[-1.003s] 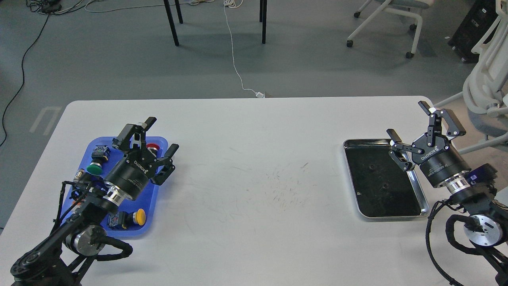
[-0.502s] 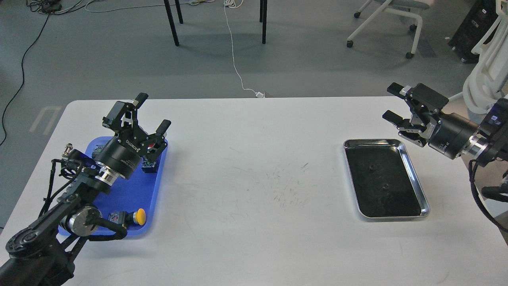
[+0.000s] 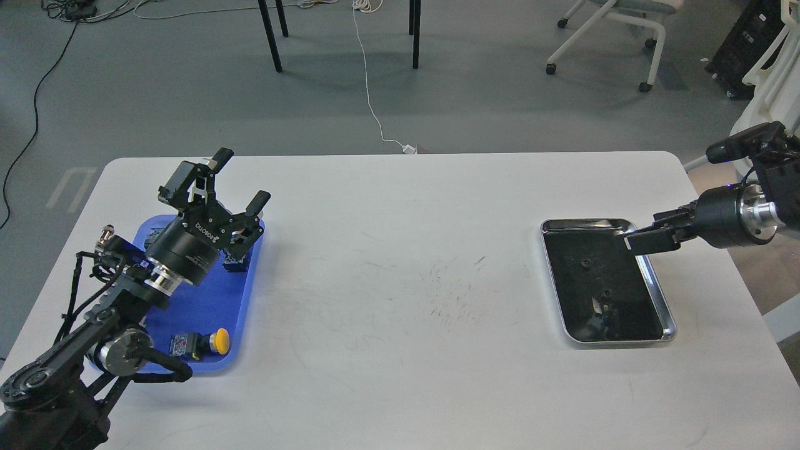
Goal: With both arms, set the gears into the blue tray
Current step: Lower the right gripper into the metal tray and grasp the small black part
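Left gripper [image 3: 236, 181]: your fingers spread wide above the blue tray [image 3: 206, 306].
Right gripper [image 3: 644, 240]: seen edge-on over the silver tray [image 3: 664, 307]; spread impossible to tell.
Gears [image 3: 586, 263]: both in the silver tray.

A grey floor [image 3: 187, 94] fills the upper frame, crossed by a white cable [image 3: 369, 94]; black table legs [image 3: 270, 37] stand top centre, a white wheeled chair [image 3: 615, 31] upper right.

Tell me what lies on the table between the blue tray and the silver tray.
Nothing: between the blue tray and the silver tray, the head view shows only scuffed white table.
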You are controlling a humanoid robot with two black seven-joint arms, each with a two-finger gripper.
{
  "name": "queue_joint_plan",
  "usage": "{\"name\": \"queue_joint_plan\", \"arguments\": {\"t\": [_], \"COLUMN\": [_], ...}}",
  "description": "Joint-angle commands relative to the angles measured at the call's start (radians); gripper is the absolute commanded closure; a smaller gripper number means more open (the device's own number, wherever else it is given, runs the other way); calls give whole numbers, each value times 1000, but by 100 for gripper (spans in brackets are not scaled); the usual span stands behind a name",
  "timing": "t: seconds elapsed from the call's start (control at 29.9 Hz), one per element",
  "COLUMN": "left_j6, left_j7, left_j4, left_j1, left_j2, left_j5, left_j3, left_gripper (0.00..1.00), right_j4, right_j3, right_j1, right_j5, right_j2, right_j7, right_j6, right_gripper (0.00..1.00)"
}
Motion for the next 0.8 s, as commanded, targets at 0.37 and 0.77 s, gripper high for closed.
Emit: {"name": "queue_joint_plan", "arguments": {"t": [0.37, 0.77], "left_j6": [0, 0], "left_j7": [0, 0], "left_j4": [0, 0], "left_j1": [14, 16], "left_j2": [-2, -8], "left_j5": [2, 2], "left_j3": [1, 1], "left_gripper": [2, 2], "right_j4": [-96, -167], "right_j3": [-84, -104], "right_j1": [-62, -70], "right_j5": [-31, -31], "right_j2": [170, 253], "right_j7": [0, 0], "right_j6": [0, 0], "right_gripper": [17, 31]}}
